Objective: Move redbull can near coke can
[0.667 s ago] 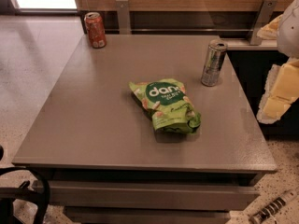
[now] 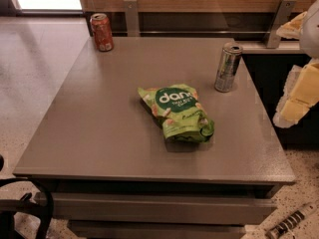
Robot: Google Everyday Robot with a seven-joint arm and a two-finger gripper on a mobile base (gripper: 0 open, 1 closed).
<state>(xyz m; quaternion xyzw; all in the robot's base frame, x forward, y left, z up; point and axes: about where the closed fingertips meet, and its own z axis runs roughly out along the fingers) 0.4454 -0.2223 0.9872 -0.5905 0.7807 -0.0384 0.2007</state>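
Observation:
The redbull can [image 2: 228,67], slim and silver-grey, stands upright near the right edge of the grey table [image 2: 99,128]. The coke can [image 2: 101,32], red-orange with white markings, stands upright at the table's far left corner. The two cans are far apart. My arm [image 2: 299,93], in white and yellow covers, hangs beside the table's right edge, apart from both cans. My gripper [image 2: 291,222] shows at the right edge of the picture, well above the table top and holding nothing that I can see.
A green snack bag [image 2: 177,112] lies in the middle of the table, between the cans. A wooden wall with metal brackets [image 2: 132,15] runs behind the table. A black chair part [image 2: 30,203] is at the bottom left, over speckled floor.

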